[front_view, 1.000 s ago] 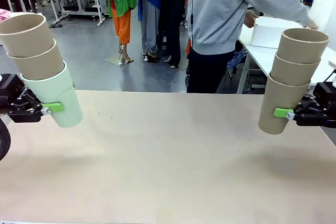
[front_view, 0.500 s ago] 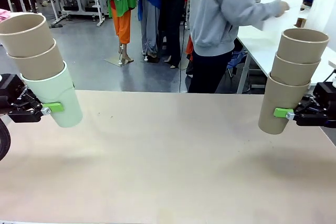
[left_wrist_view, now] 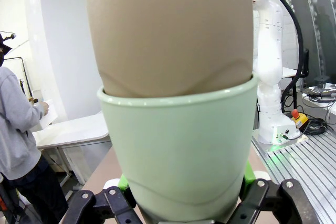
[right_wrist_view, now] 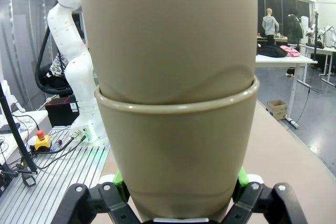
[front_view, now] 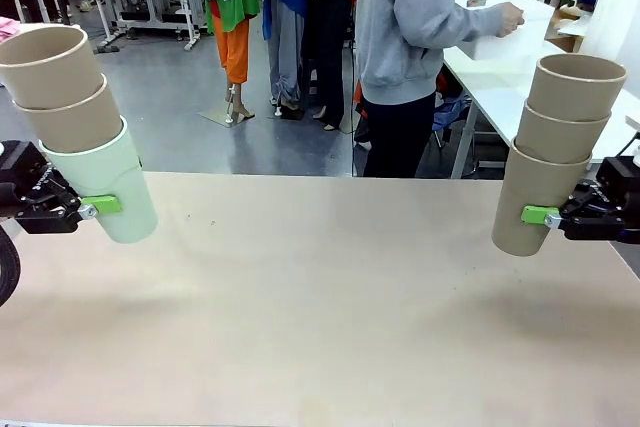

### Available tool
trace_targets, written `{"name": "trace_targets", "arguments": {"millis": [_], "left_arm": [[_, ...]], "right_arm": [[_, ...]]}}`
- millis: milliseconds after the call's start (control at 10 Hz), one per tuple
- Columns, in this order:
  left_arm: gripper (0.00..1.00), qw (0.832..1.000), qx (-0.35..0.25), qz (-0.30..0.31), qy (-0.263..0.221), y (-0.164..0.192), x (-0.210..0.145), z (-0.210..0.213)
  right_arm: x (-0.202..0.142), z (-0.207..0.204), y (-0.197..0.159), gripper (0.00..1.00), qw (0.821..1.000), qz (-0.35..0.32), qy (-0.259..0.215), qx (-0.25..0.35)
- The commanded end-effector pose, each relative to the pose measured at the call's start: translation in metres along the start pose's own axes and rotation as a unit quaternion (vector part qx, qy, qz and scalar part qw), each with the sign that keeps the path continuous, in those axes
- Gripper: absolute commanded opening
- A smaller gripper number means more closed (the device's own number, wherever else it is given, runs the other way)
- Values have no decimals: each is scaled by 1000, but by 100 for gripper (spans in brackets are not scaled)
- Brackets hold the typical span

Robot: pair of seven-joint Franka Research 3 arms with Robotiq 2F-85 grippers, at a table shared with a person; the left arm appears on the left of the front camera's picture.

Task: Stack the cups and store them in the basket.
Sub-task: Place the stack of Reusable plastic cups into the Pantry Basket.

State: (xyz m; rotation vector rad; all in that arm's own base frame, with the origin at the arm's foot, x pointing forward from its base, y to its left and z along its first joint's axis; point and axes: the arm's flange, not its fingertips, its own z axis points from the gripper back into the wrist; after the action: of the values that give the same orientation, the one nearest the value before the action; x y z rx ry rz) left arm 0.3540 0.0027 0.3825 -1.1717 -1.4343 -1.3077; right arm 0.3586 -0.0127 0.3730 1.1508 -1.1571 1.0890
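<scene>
My left gripper [front_view: 97, 207] is shut on a pale mint green cup [front_view: 105, 182] at the table's left edge. Two tan cups [front_view: 55, 82] are nested in it, and the stack leans left, held off the table. My right gripper [front_view: 545, 216] is shut on the bottom tan cup [front_view: 530, 202] of a second stack of three cups at the right edge. In the left wrist view the green pads [left_wrist_view: 124, 182] clamp the mint cup [left_wrist_view: 181, 150]. The right wrist view has the tan cup [right_wrist_view: 178, 150] between the pads [right_wrist_view: 241, 178]. At the back right, the person holds the white basket [front_view: 495, 39].
The tan table [front_view: 320, 297] lies bare between the two arms. A person in a grey hoodie [front_view: 410, 17] stands beyond the far edge, turned toward a white side table [front_view: 505, 97] at the back right. More tables stand in the room behind.
The person has lifted the white basket off the side table. Both arms and their cup stacks have stayed still.
</scene>
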Motion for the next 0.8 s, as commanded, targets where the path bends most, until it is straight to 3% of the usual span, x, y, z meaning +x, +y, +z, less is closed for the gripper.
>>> {"name": "trace_targets", "arguments": {"millis": [0,700], "left_arm": [[85,1000,2,-4,-5,0,4,1],[85,1000,2,-4,-5,0,4,1]], "right_arm": [[3,0,0,85,1000,4,-1,0],[3,0,0,85,1000,4,-1,0]]}}
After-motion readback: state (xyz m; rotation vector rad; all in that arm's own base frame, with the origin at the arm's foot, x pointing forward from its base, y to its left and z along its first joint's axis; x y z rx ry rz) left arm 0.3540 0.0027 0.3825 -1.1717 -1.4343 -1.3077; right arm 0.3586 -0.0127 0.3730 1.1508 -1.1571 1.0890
